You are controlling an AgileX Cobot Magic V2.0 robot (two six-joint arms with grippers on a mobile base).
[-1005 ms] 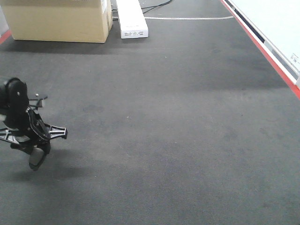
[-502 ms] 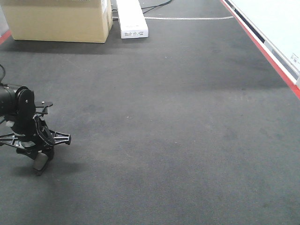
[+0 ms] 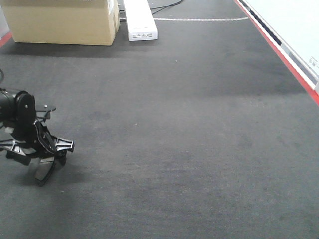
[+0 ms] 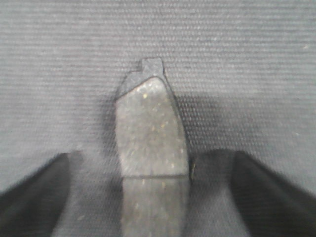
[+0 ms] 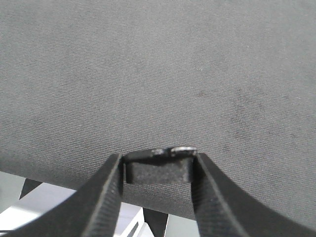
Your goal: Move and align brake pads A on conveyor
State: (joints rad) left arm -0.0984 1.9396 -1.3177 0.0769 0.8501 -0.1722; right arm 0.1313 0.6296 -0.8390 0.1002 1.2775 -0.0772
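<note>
One brake pad (image 4: pixel 148 123) | left end effector (image 4: pixel 141 160) astride | near conveyor (image 3: pixel 199 124) left edge

Matt felt-like conveyor (image 3: pixel 189 124) & gritty, speckled brake pad (image 4: pixel 148 128).

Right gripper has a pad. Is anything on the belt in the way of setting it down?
Nothing visible. The conveyor below the right gripper and its brake pad is bare. The left gripper, open over a second pad, sits far off to the side; the cardboard box stands at the back.
</note>
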